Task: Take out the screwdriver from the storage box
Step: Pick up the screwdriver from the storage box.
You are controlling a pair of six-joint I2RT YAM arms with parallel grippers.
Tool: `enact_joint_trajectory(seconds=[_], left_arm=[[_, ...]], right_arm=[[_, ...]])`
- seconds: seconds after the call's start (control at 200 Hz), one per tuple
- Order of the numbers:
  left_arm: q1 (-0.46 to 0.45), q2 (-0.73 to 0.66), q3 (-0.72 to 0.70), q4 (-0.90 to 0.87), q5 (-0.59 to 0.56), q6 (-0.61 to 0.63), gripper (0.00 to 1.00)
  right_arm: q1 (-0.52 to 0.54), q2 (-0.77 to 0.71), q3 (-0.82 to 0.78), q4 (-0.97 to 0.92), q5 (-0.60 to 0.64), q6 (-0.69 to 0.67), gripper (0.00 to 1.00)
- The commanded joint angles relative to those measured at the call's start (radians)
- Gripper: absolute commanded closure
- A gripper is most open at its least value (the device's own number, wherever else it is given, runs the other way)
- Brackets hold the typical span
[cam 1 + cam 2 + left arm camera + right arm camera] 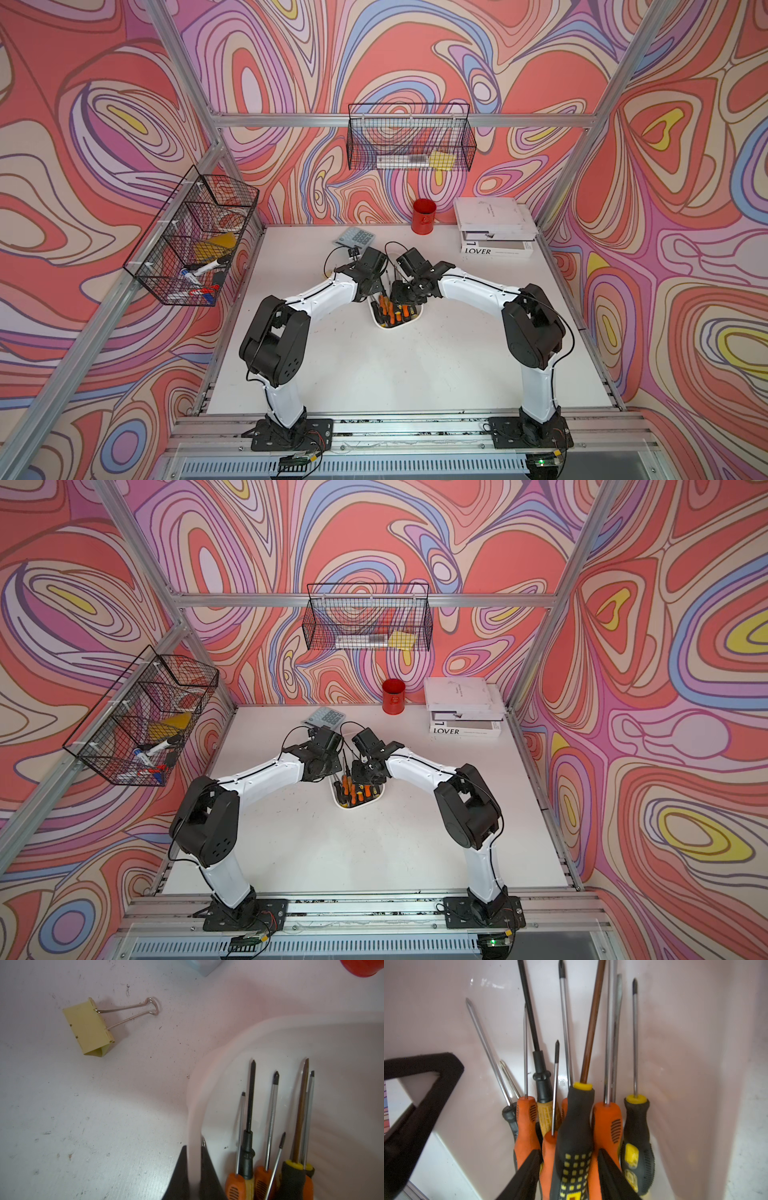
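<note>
White storage box (pixel 259 1028) rim pinched tight by left gripper (pixel 194 1148) | right gripper (pixel 569 1151) jaws straddle black-and-yellow screwdriver (pixel 577 1118) handle inside box | whether clamped cannot be told

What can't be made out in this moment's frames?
- Right wrist view: whether right gripper presses the black-yellow screwdriver; pads cut off by the bottom edge.
- Both top views: box far end, under the arms.
- Both top views: back basket contents, too small.
- Left wrist view: handles, cut by the bottom edge.
</note>
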Motion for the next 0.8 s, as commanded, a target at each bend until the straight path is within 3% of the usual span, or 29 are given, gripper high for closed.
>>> enact_joint_trajectory(seconds=[0.0, 0.295, 0.451, 0.521, 0.636, 0.796], left_arm=[[-0.006, -0.043, -0.008, 0.023, -0.010, 0.008, 1.00], [-0.007, -0.047, -0.012, 0.020, -0.021, 0.013, 1.00], [-0.007, -0.038, -0.008, 0.019, -0.017, 0.009, 1.00], [-0.007, -0.039, -0.010, 0.019, -0.019, 0.009, 1.00], [-0.007, -0.040, -0.009, 0.019, -0.020, 0.011, 1.00], [-0.007, -0.046, -0.013, 0.017, -0.021, 0.009, 1.00]], right_arm=[[0.010, 0.071, 0.018, -0.059, 0.001, -0.003, 0.51], [0.018, 0.168, 0.111, -0.278, 0.189, -0.029, 0.51], [0.018, 0.182, 0.134, -0.330, 0.259, -0.040, 0.65], [0.017, 0.186, 0.150, -0.354, 0.289, -0.048, 0.65], [0.017, 0.190, 0.148, -0.339, 0.255, -0.060, 0.52], [0.020, 0.208, 0.136, -0.298, 0.168, -0.056, 0.57]])
